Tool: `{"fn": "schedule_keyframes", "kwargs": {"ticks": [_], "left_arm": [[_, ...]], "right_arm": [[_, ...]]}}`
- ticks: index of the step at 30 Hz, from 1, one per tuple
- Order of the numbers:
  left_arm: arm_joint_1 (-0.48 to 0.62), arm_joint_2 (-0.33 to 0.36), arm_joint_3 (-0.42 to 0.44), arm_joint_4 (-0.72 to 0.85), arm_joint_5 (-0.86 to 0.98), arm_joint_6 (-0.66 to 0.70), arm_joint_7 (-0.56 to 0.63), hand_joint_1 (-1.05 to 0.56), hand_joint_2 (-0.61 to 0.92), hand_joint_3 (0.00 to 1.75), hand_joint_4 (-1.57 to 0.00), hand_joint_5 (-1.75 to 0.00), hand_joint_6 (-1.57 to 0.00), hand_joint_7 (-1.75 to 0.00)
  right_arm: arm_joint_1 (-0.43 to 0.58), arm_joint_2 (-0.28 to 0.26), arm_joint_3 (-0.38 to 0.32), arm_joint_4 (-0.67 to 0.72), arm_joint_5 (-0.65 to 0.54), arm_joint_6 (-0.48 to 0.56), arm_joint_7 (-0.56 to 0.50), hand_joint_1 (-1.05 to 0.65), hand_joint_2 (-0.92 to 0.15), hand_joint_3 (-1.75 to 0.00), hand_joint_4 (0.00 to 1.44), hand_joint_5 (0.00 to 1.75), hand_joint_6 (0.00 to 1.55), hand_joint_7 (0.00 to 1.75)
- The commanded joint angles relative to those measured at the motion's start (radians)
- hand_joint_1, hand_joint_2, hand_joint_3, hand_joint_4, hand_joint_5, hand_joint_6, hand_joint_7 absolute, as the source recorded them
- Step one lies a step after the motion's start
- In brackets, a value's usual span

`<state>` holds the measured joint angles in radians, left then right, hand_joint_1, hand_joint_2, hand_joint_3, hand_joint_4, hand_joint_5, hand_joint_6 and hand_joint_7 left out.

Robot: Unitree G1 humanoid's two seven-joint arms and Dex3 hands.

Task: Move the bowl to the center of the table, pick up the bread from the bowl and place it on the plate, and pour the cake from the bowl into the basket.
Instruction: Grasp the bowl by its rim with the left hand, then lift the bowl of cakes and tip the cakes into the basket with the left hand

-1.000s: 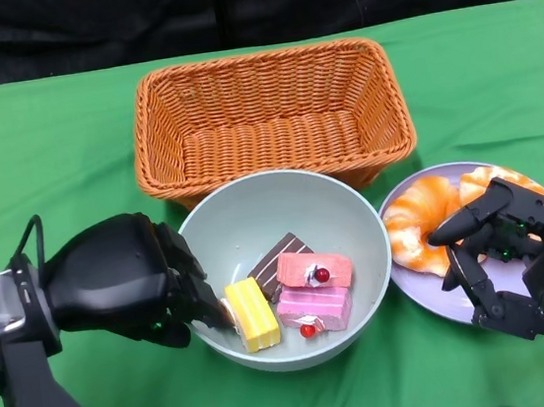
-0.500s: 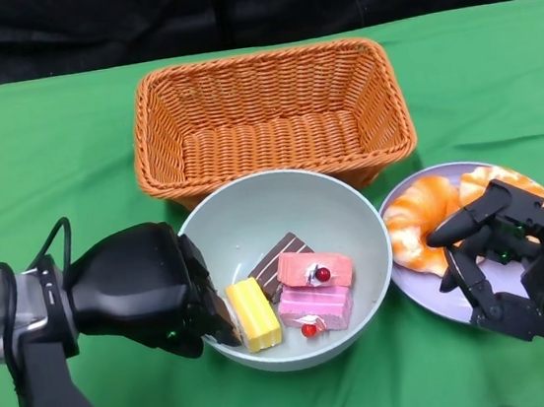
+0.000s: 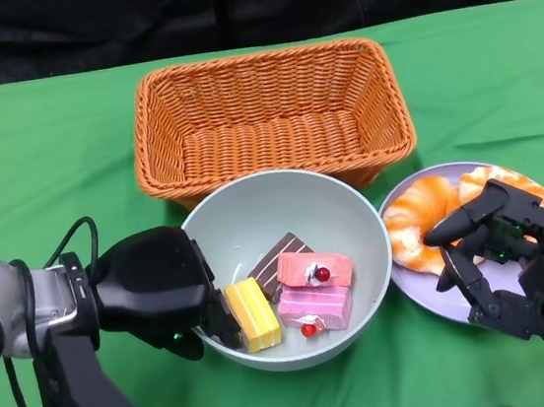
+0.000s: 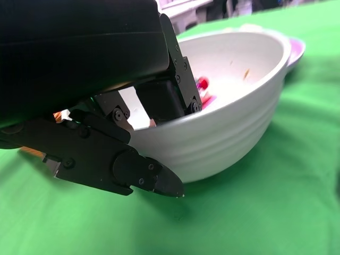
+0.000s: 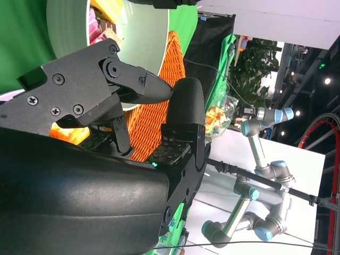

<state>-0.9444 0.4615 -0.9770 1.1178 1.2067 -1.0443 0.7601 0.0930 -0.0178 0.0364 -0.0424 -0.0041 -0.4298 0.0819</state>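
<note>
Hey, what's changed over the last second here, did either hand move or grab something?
The left hand dipped and turned slightly at the near-left rim of the bowl; its fingers now straddle the rim, some inside beside the yellow cake, one under the outer wall. The right hand hovers closed over the plate and barely shifted. Bowl, cakes, bread and basket stayed put.

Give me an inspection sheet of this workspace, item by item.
Surface: green cloth covers the table.
Job's things: bowl holds cake pieces; bread lies on the plate; basket behind the bowl holds nothing.
Clutter: nothing seen.
Hands: left hand straddles the bowl's rim, fingers inside and under; right hand hangs over the plate, fingers closed, holding nothing.
Cables: black cable loops at the left wrist.
Surroundings: dark backdrop; robot arm in the right wrist view.
</note>
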Motion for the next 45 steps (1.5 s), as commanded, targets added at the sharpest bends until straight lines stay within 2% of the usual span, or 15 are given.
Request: {"fn": "schedule_keyframes", "kwargs": {"ticks": [1, 7, 11, 12, 13, 14, 16, 21, 23, 25, 27, 30, 41, 43, 45], "left_arm": [[0.026, 0.006, 0.034, -0.01, -0.053, 0.018, -0.101, -0.45, 0.9, 0.01, -0.94, 0.0, -0.89, 0.0], [0.057, 0.004, 0.058, -0.038, -0.086, 0.047, -0.14, -0.37, 0.9, 0.01, -0.96, -0.01, -0.92, -0.02], [0.065, 0.0, 0.06, -0.043, -0.079, 0.047, -0.093, -0.33, 0.91, 0.01, -1.2, -0.14, -1.12, -0.1], [0.068, -0.003, 0.061, -0.04, -0.079, 0.044, -0.074, -0.33, 0.91, 0.0, -1.2, -0.34, -1.19, -0.09], [0.07, -0.005, 0.061, -0.033, -0.079, 0.04, -0.058, -0.32, 0.91, 0.03, -1.06, -0.81, -1.24, -0.12], [0.071, -0.007, 0.06, -0.027, -0.079, 0.037, -0.047, -0.31, 0.92, 0.08, -0.89, -1.26, -1.15, -0.41], [0.069, -0.01, 0.055, -0.013, -0.077, 0.025, -0.031, -0.3, 0.92, 0.13, -0.78, -1.55, -0.92, -0.92], [0.073, -0.012, 0.059, 0.024, -0.089, -0.026, -0.006, -0.29, 0.92, 0.19, -0.76, -1.66, -0.81, -1.19], [0.077, -0.013, 0.07, 0.036, -0.102, -0.047, 0.003, -0.26, 0.92, 0.22, -0.74, -1.73, -0.76, -1.34], [0.085, -0.016, 0.089, 0.047, -0.123, -0.063, 0.006, -0.23, 0.92, 0.25, -0.73, -1.74, -0.63, -1.62], [0.095, -0.018, 0.112, 0.055, -0.147, -0.074, 0.01, -0.22, 0.92, 0.25, -0.73, -1.75, -0.58, -1.71], [0.115, -0.026, 0.161, 0.068, -0.202, -0.122, 0.01, -0.18, 0.91, 0.22, -0.75, -1.75, -0.57, -1.74], [0.156, -0.008, 0.33, 0.054, -0.466, -0.377, -0.288, -0.22, 0.92, 0.38, -0.8, -1.75, -0.56, -1.75], [0.163, -0.004, 0.356, 0.047, -0.514, -0.412, -0.349, -0.24, 0.9, 0.47, -0.83, -1.75, -0.59, -1.74], [0.169, 0.001, 0.38, 0.035, -0.564, -0.445, -0.405, -0.25, 0.82, 0.69, -0.85, -1.75, -0.66, -1.63]], "right_arm": [[0.004, -0.002, -0.01, -0.002, 0.011, -0.012, -0.002, -0.15, -0.71, -0.72, 0.7, 1.49, 0.72, 1.18], [0.001, -0.004, -0.011, -0.003, 0.013, -0.005, -0.001, -0.16, -0.72, -0.69, 0.7, 1.49, 0.72, 1.18], [-0.001, -0.004, -0.012, 0.0, 0.009, -0.003, -0.005, -0.14, -0.73, -0.68, 0.71, 1.49, 0.72, 1.18], [-0.002, -0.004, -0.012, 0.002, 0.007, -0.005, -0.006, -0.14, -0.73, -0.68, 0.71, 1.48, 0.72, 1.18], [-0.002, -0.004, -0.012, 0.003, 0.006, -0.007, -0.007, -0.14, -0.73, -0.68, 0.71, 1.48, 0.72, 1.18], [-0.002, -0.004, -0.012, 0.004, 0.006, -0.009, -0.007, -0.13, -0.73, -0.68, 0.71, 1.48, 0.72, 1.18], [-0.004, -0.004, -0.013, 0.007, 0.006, -0.011, -0.007, -0.13, -0.73, -0.69, 0.71, 1.48, 0.72, 1.18], [-0.002, -0.001, -0.014, 0.005, -0.001, -0.007, -0.015, -0.13, -0.72, -0.69, 0.71, 1.48, 0.73, 1.18], [-0.002, 0.0, -0.013, 0.004, -0.003, -0.008, -0.018, -0.13, -0.72, -0.7, 0.71, 1.49, 0.73, 1.18], [-0.002, -0.001, -0.013, 0.008, -0.005, -0.012, -0.02, -0.13, -0.72, -0.7, 0.71, 1.49, 0.72, 1.18], [-0.003, -0.001, -0.013, 0.011, -0.005, -0.015, -0.021, -0.13, -0.72, -0.7, 0.71, 1.49, 0.72, 1.18], [-0.001, 0.002, -0.012, 0.009, -0.003, -0.009, -0.023, -0.13, -0.73, -0.69, 0.71, 1.49, 0.72, 1.18], [0.003, 0.002, -0.015, 0.006, -0.007, -0.004, -0.029, -0.09, -0.76, -0.65, 0.7, 1.49, 0.69, 1.21], [0.002, 0.0, -0.016, 0.01, -0.007, -0.008, -0.029, -0.09, -0.77, -0.65, 0.7, 1.5, 0.69, 1.21], [0.001, 0.0, -0.017, 0.014, -0.006, -0.01, -0.028, -0.09, -0.77, -0.64, 0.7, 1.5, 0.69, 1.21]]}}
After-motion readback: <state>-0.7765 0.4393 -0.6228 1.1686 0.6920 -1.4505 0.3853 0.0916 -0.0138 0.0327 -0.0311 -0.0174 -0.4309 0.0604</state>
